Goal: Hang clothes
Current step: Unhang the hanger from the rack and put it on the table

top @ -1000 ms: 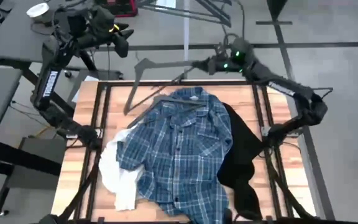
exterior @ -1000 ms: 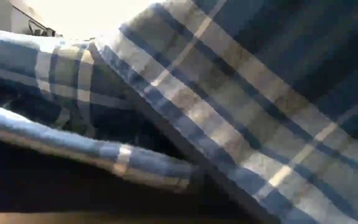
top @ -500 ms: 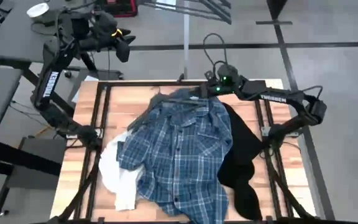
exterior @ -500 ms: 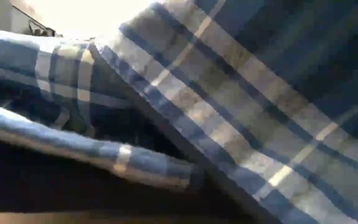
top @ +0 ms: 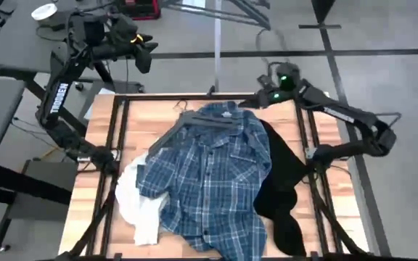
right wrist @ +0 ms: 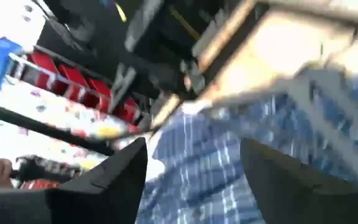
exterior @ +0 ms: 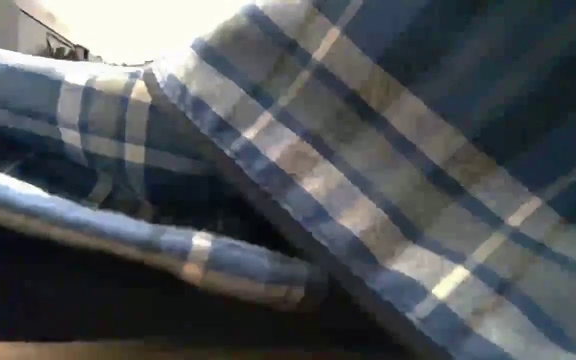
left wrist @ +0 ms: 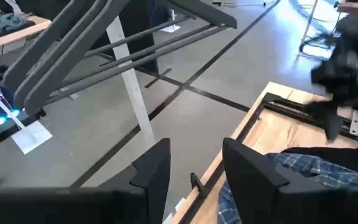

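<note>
The blue-and-white plaid shirt (top: 209,177) lies spread on the wooden table (top: 147,116) and fills the low view (exterior: 368,200). The black top (top: 281,188) lies along its right side and the white top (top: 133,203) sticks out at its left. A dark grey hanger (top: 198,121) rests on the shirt's collar end. My right gripper (top: 256,101) (right wrist: 194,149) hovers open just right of the collar, near the table's far edge, with nothing between its fingers. My left gripper (top: 145,58) (left wrist: 194,149) is open, raised beyond the table's far left corner.
A pale upright pole (top: 216,43) and the grey bars of a rack (left wrist: 73,43) stand on the floor beyond the table's far edge. Dark rails (top: 118,145) run along the table's left and right sides. A grey desk with a white bowl (top: 43,11) stands far left.
My right gripper brought the hanger from beyond the table's far edge down onto the shirt's collar, let it go, then drew back toward the table's right. The hanger now lies on the shirt. The garments kept their places.
</note>
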Controlling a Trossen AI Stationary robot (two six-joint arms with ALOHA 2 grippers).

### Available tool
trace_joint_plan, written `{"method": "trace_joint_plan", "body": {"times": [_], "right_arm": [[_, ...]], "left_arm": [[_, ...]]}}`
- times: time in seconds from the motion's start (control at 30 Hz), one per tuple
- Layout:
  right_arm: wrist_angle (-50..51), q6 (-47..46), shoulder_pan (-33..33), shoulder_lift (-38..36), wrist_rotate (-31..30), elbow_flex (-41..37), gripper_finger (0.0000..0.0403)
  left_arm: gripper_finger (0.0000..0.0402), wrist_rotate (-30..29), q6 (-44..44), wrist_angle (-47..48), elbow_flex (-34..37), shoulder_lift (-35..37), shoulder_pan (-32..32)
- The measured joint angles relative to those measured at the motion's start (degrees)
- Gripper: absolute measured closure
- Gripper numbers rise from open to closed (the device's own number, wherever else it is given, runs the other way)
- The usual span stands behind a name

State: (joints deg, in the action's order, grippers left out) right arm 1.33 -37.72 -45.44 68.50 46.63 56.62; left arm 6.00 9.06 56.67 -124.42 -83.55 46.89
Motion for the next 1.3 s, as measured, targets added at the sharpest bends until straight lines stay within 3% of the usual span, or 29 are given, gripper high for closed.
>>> {"method": "trace_joint_plan", "body": {"times": [0.1,0.23,0.33,0.5,0.73,0.9,1.13,1.3], "right_arm": [[-7.61,-0.7,-2.37,-1.52,-1.08,0.0,0.0167],[-24.85,-2.65,-6.05,-1.68,-4.15,0.32,0.0168],[-28.73,1.4,-10.17,-0.81,-8.75,3.71,0.0168],[-26.34,17.79,-17.21,4.18,-9.55,13.39,0.0168],[-4.17,40.06,-22.95,15.08,-9.62,30.91,0.0168],[5.83,44.69,-25.89,22.1,-9.69,38.96,0.0168],[5.81,45.55,-27.49,28.14,-9.68,42.28,0.0169],[6.23,40.98,-26.95,29.56,-9.44,42.2,0.0169]], "left_arm": [[0.0271,0.0,0.75,-0.45,0.0,-0.02,0.0],[0.0271,-0.92,1.23,-1.26,0.0,-0.27,0.28],[0.0271,-1.29,0.75,-1.3,0.0,-1.51,1.29],[0.0271,-1.36,0.15,-0.4,0.04,-4.3,3.07],[0.0271,-0.49,1.12,1.69,0.04,-6.73,4.11],[0.0271,-0.29,1.02,1.96,0.04,-6.69,4.26],[0.0271,-0.31,1.17,4.05,0.04,-6.69,4.24],[0.0271,-0.32,0.96,4.45,0.04,-6.69,4.25]]}}
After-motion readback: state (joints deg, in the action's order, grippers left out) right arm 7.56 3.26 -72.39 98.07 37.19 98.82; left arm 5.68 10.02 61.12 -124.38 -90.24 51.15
